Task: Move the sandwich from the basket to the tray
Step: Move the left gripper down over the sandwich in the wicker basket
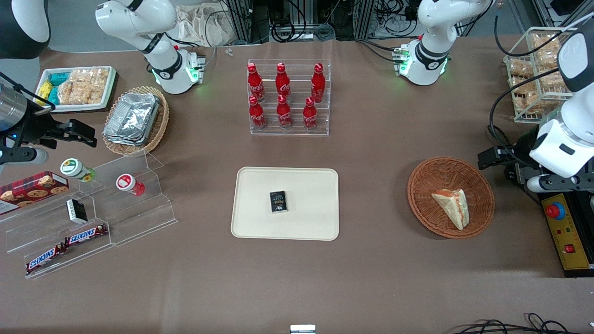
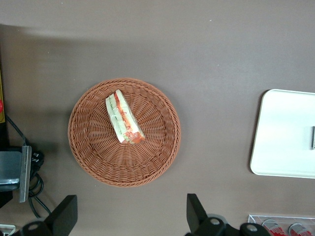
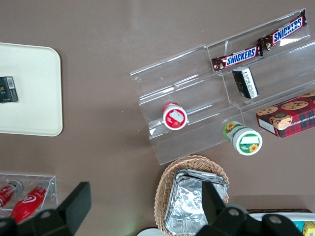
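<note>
The sandwich point(image 2: 124, 118) lay on its side in the basket point(image 2: 93, 162), near the middle; the gripper point(image 2: 132, 216) hovered high above the basket's rim, its fingers point(image 2: 66, 212) spread wide and empty. The wedge looked light, soft and easily crushed; a gentle pinch across the bread faces seemed best. The tray point(image 1: 260, 218) sat well apart from the basket.

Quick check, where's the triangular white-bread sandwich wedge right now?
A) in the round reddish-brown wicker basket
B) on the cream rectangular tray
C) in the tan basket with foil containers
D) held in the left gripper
A: the triangular white-bread sandwich wedge lies in the round reddish-brown wicker basket; the left gripper is open above the table beside the basket, and the cream rectangular tray holds only a small dark packet.
</note>
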